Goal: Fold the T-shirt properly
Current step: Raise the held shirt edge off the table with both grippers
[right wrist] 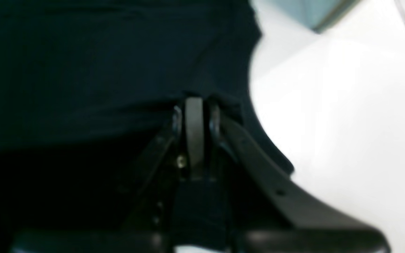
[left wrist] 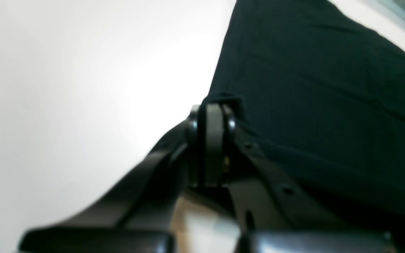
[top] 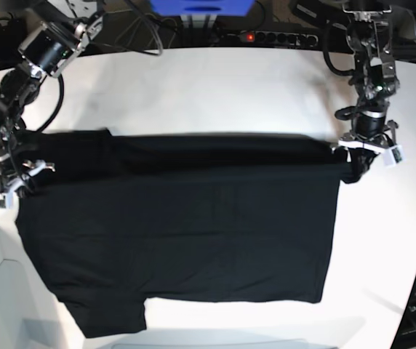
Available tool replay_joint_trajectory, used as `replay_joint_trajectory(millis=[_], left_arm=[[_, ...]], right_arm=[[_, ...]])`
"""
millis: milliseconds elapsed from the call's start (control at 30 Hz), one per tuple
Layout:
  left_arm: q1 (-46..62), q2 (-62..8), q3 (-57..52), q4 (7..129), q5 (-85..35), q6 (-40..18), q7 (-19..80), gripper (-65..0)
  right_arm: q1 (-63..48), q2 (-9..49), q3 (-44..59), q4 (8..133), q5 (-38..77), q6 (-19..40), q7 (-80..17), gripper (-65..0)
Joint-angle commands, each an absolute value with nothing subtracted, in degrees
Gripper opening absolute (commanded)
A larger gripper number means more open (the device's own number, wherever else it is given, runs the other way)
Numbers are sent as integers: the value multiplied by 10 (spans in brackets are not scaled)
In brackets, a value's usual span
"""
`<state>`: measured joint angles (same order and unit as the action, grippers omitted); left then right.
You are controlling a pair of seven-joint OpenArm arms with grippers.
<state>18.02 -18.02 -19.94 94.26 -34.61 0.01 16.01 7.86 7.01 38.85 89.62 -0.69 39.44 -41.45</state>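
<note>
With T-shirt spread on white surface and left hand and right hand each pinching 1 corner, best carried level, taut, edge onto edge.

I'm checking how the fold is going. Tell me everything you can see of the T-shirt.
The T-shirt is plain black, soft cloth, spread mostly flat on the white table. No print shows. A band along its far edge looks doubled over. One short sleeve sticks out at the near left corner in the base view. The left gripper and the right gripper each pinch a far corner; both wrist views show jaws closed on bunched cloth.
</note>
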Motion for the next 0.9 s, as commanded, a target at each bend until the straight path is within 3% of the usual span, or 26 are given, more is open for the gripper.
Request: replay_joint_trajectory(millis=[0, 500, 867], left_arm=[[172, -182, -196, 942, -342, 3, 145, -650], [130, -160, -189, 895, -342, 1, 145, -650], [113, -160, -189, 895, -342, 2, 145, -650]], right_arm=[[92, 87, 381, 900, 0, 400, -400, -650], [193, 135, 341, 760, 0, 400, -397, -650], [197, 134, 274, 748, 0, 400, -363, -650]])
